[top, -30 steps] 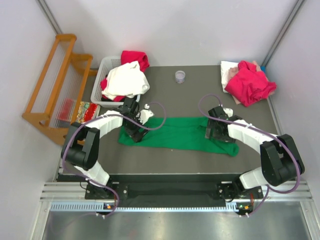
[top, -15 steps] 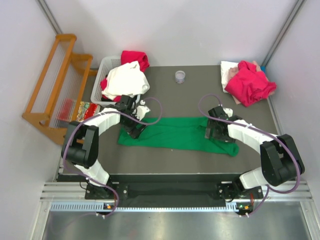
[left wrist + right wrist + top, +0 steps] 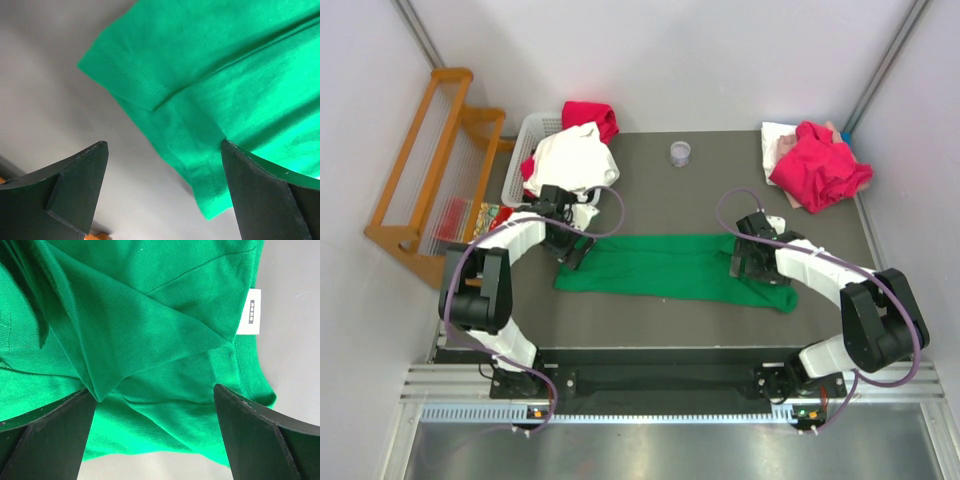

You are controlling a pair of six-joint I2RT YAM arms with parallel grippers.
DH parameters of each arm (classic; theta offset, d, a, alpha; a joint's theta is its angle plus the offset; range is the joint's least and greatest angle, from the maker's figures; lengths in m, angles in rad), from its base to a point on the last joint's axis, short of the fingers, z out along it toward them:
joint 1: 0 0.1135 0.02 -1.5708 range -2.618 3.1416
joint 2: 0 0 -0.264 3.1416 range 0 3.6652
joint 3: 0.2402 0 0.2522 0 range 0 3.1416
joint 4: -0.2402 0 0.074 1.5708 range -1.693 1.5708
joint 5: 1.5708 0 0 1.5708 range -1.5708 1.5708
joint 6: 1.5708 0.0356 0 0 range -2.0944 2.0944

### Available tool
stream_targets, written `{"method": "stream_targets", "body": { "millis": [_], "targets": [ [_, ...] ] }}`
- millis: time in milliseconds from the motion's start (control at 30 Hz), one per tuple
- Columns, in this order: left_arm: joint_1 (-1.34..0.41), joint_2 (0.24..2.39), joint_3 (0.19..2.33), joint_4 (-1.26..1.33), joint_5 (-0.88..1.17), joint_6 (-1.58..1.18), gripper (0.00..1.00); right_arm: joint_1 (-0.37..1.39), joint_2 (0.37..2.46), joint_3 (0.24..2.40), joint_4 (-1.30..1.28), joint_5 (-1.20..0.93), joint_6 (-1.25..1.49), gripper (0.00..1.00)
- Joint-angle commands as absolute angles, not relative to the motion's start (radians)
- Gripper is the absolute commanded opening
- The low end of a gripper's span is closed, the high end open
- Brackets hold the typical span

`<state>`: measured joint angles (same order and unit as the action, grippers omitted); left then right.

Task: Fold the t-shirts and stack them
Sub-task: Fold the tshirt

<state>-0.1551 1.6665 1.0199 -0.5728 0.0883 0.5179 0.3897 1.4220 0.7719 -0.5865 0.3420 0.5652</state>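
Our left gripper (image 3: 571, 256) and right gripper (image 3: 743, 264) hang open and empty over opposite ends of the bright green cotton t-shirt (image 3: 670, 268), likely poised to fold it.

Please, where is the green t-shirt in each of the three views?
Top external: the green t-shirt, a long band at mid-frame.
Left wrist: its hemmed end, upper right.
Right wrist: it fills most of the frame.
Shared landmark: the dark grey table beneath it.
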Motion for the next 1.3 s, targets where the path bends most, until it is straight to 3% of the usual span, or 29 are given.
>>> {"method": "stream_targets", "body": {
  "millis": [0, 333, 867, 1267],
  "targets": [
    [-0.16, 1.598, 1.138, -0.598, 0.095, 0.503, 0.99, 0.383, 1.387, 0.776, -0.571, 0.35, 0.552, 1.0],
    [-0.308, 1.522, 1.101, -0.678, 0.178, 0.459, 0.99, 0.383, 1.385, 0.788, -0.58, 0.353, 0.551, 1.0],
    [-0.308, 1.644, 0.925, -0.534, 0.152, 0.462, 0.99, 0.384, 1.384, 0.764, -0.574, 0.342, 0.564, 1.0],
    [-0.308, 1.697, 0.89, -0.476, 0.11, 0.472, 0.99, 0.385, 1.528, 0.768, -0.486, 0.247, 0.595, 1.0]
  ]
}}
